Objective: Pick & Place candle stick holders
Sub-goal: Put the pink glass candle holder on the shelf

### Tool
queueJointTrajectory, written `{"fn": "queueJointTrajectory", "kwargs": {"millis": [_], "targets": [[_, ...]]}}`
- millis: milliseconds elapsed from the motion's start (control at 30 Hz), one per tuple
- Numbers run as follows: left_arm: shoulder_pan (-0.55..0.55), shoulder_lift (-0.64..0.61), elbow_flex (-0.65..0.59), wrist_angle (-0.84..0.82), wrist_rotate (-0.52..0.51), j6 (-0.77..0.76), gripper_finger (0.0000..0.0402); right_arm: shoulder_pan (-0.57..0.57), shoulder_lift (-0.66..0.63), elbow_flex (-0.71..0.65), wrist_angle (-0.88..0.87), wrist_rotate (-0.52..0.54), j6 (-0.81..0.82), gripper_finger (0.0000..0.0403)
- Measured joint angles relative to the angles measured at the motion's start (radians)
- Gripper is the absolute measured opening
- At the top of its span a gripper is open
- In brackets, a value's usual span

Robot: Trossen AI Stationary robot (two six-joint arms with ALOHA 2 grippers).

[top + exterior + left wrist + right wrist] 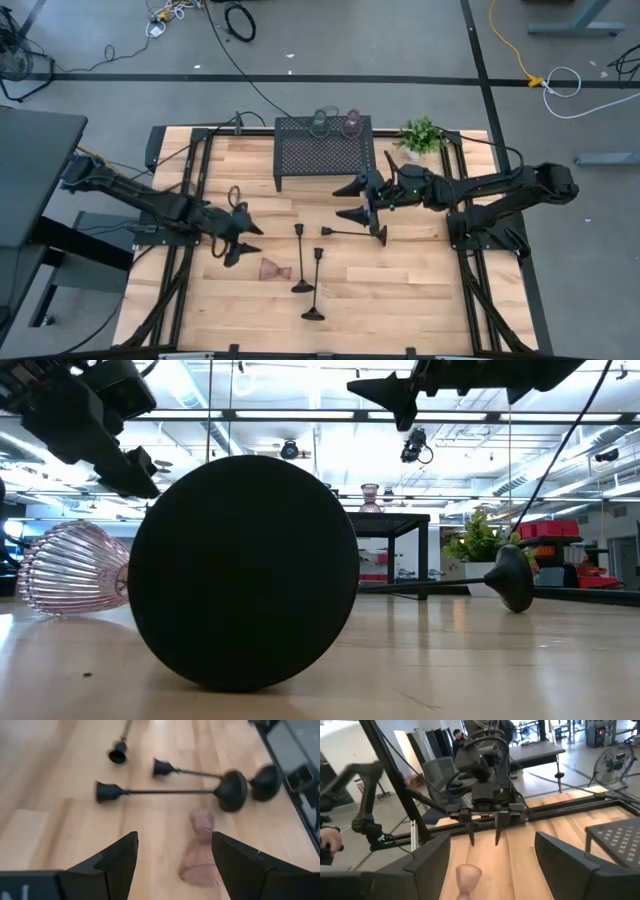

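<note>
The wooden bench (400, 290) carries everything. At its far edge stands a black mesh rack (323, 155), with two tinted-glass holders on top: a greenish one (320, 124) and a pinkish one (352, 123). A small green plant (421, 135) sits just beside the rack on the right.

The left arm reaches in from the left side; its left claw (243, 231) hangs above the bench with fingers apart and nothing between them. The left wrist view shows its two dark fingers (117, 860) spread, with the third glass holder (201, 847), pinkish and ribbed, lying on its side on the wood ahead of and between them, not touched. In the high view this fallen glass holder (273, 268) lies near the left claw, toward the front edge.

The right arm comes in from the right; its right claw (354, 200) hovers in front of the rack, fingers spread wide and empty.

Three black stem holders are on the bench between the two claws: one (353, 234) lies flat just below the right claw, the other two (300, 258) (316, 284) are nearer the front, beside the fallen glass holder.
</note>
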Motion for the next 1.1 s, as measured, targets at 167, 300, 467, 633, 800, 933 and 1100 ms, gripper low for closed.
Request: {"fn": "queueJointTrajectory", "kwargs": {"millis": [167, 300, 467, 633, 800, 933, 1100], "targets": [[-0.053, 0.169, 0.139, -0.066, 0.03, 0.0, 0.0254, 0.047, 0.0, 0.0, -0.008, 0.062, -0.001, 0.0286], [-0.088, 0.293, 0.255, -0.155, 0.037, 0.001, 0.0254, 0.075, 0.0, 0.0, -0.012, 0.089, -0.002, 0.0286], [-0.098, 0.447, 0.37, -0.249, 0.049, 0.001, 0.0254, 0.102, 0.0, 0.0, -0.012, 0.09, -0.005, 0.0286], [-0.098, 0.576, 0.447, -0.257, 0.095, 0.008, 0.0254, 0.123, 0.0, 0.0, -0.012, 0.119, -0.031, 0.0286], [-0.098, 0.683, 0.517, -0.299, 0.104, 0.012, 0.0254, 0.14, 0.0, 0.0, -0.017, 0.141, -0.047, 0.0286], [-0.096, 0.765, 0.55, -0.336, 0.106, 0.012, 0.0254, 0.151, 0.001, 0.0, -0.019, 0.143, -0.05, 0.0286], [-0.092, 0.863, 0.571, -0.361, 0.115, 0.012, 0.0254, 0.165, 0.001, 0.0, -0.021, 0.143, -0.05, 0.0286]]}}
